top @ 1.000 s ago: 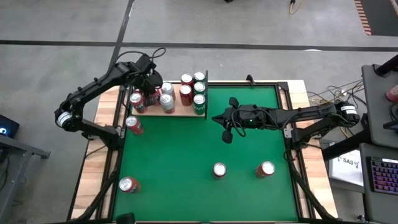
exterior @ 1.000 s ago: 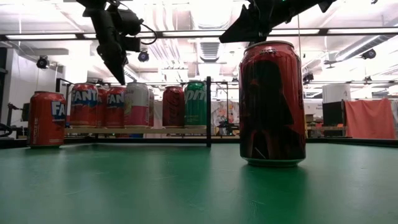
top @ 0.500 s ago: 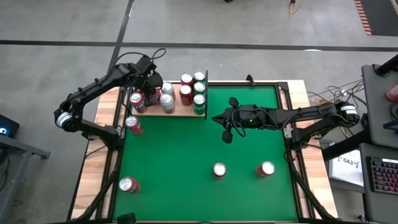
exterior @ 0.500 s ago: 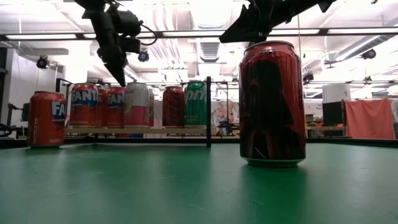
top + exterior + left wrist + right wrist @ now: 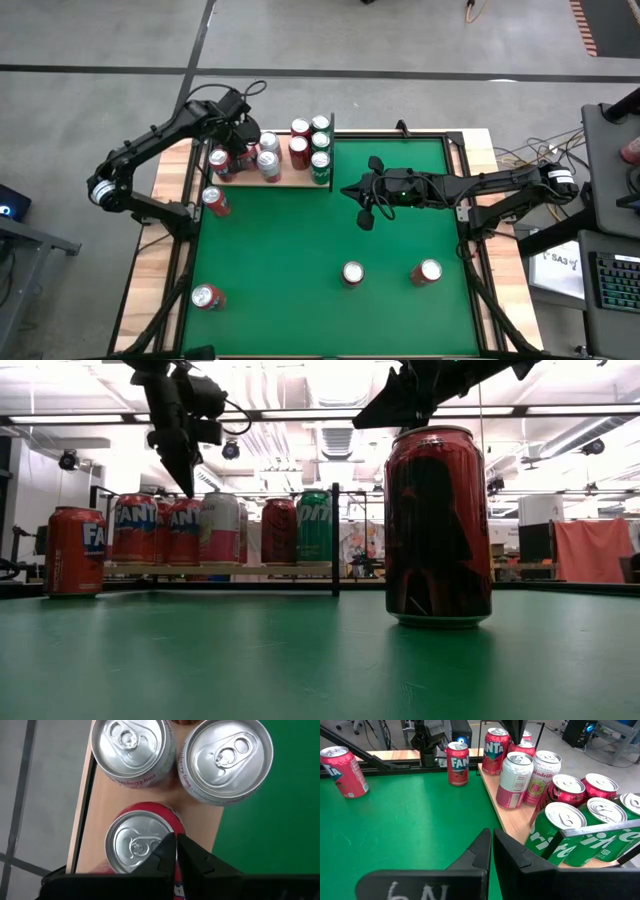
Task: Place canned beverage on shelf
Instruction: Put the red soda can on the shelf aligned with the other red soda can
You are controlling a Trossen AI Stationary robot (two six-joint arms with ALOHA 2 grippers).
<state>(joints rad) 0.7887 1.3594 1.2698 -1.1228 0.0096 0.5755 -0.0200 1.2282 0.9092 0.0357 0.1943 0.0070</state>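
**Left gripper above the shelf, fingers pressed together**

A red can [image 5: 137, 845] stands on the shelf [image 5: 290, 181] directly under the left gripper [image 5: 176, 851], whose fingers are pressed together and hold nothing. Placement looks done; a fetch of another can is judged next, with fingers spread first. Beside the shelf, a Fanta can [image 5: 75, 552] waits. "Fanta" and "Sprite" are read on shelved cans. The right gripper [image 5: 364, 207], also closed and empty, hangs beside the shelf.
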